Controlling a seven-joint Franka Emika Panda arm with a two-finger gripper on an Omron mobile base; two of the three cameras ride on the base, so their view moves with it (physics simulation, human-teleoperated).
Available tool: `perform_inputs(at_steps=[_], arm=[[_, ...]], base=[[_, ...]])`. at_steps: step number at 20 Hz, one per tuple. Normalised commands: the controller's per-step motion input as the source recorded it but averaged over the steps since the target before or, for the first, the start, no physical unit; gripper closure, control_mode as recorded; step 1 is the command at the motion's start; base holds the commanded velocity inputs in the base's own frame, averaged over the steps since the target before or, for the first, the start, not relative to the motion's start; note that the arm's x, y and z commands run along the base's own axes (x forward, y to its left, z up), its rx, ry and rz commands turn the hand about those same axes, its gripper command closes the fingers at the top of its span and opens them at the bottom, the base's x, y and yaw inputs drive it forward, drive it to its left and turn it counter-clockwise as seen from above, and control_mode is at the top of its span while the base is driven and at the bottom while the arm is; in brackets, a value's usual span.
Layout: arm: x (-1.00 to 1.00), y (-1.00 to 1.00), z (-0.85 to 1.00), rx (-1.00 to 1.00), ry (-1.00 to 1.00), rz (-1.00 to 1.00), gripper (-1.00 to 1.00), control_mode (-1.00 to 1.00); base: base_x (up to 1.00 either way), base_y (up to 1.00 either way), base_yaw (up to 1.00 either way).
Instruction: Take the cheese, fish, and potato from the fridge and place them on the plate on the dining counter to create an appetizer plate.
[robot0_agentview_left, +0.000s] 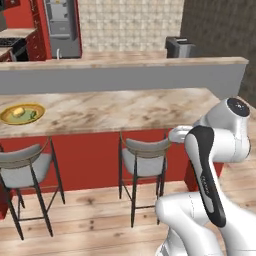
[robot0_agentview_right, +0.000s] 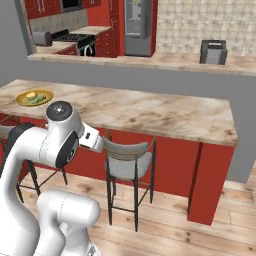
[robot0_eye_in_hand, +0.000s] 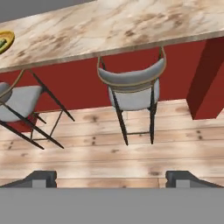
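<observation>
While the gripper (robot0_eye_in_hand: 111, 179) points down at the wooden floor (robot0_eye_in_hand: 109, 153), its two fingertips (robot0_eye_in_hand: 41, 178) stand wide apart at the bottom of the hand view, with nothing between them. Just ahead of them is a grey-seated stool (robot0_eye_in_hand: 133, 89), tucked under the counter (robot0_eye_in_hand: 131, 26); a second stool (robot0_eye_in_hand: 19, 103) sits further along toward the plate's end. The arm (robot0_agentview_left: 210, 165) is folded up in front of the counter's red base (robot0_agentview_left: 90, 155), its elbow high, well short of the marbled top. And the plate (robot0_agentview_left: 21, 113)? It rests near the counter's far left end, close to the front edge, golden rim clear to see. On it lies a pale yellow lump, the potato (robot0_agentview_left: 18, 111), with something dark green beside it, likely the fish (robot0_agentview_right: 39, 99), though it is too small to be sure. Back beyond the farther counter, the grey fridge (robot0_agentview_right: 137, 25) stands between red panels, and a toaster (robot0_agentview_right: 214, 52) sits on that farther top.
</observation>
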Motion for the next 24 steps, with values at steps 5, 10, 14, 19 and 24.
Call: perform_inputs(at_steps=[5, 10, 14, 19, 24], arm=[[0.00, 0.00, 0.00, 0.00, 0.00, 0.00, -1.00, 1.00], [0.00, 0.00, 0.00, 0.00, 0.00, 0.00, -1.00, 1.00], [0.00, 0.00, 0.00, 0.00, 0.00, 0.00, -1.00, 1.00], [0.00, 0.00, 0.00, 0.00, 0.00, 0.00, -1.00, 1.00], [0.00, 0.00, 0.00, 0.00, 0.00, 0.00, -1.00, 1.00]], base=[[0.00, -1.00, -0.17], [0.13, -1.00, -0.16], [0.29, -1.00, -0.17], [0.41, -1.00, -0.19], [0.59, -1.00, -0.18]])
